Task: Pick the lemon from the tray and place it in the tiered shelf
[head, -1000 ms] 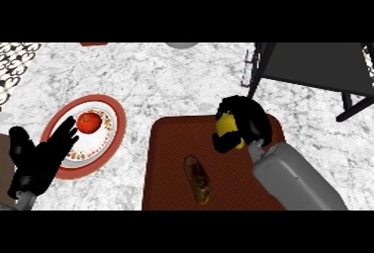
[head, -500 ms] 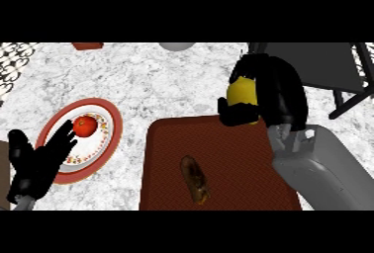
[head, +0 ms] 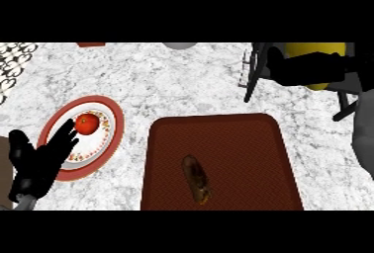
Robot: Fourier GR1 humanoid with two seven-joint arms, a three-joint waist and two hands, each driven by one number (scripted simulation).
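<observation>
The yellow lemon (head: 315, 51) is held in my right hand (head: 305, 68), whose black fingers curl across it at the upper right. Hand and lemon hover over the dark tiered shelf (head: 254, 74) at the far right edge. The dark red tray (head: 219, 138) lies at the bottom centre with a brown elongated food item (head: 196, 179) on it. My left hand (head: 38, 160) rests open at the lower left, fingers stretched over the rim of a plate.
A red-rimmed patterned plate (head: 106, 133) with a tomato (head: 87, 123) sits left of the tray. A patterned mat (head: 13, 62) shows at the far left edge. A grey round object (head: 179, 45) and a small red-brown object (head: 90, 44) lie along the far edge.
My right hand has carried the lemon up off the tray and away to the right, over to the tiered shelf. The left hand stayed in place.
</observation>
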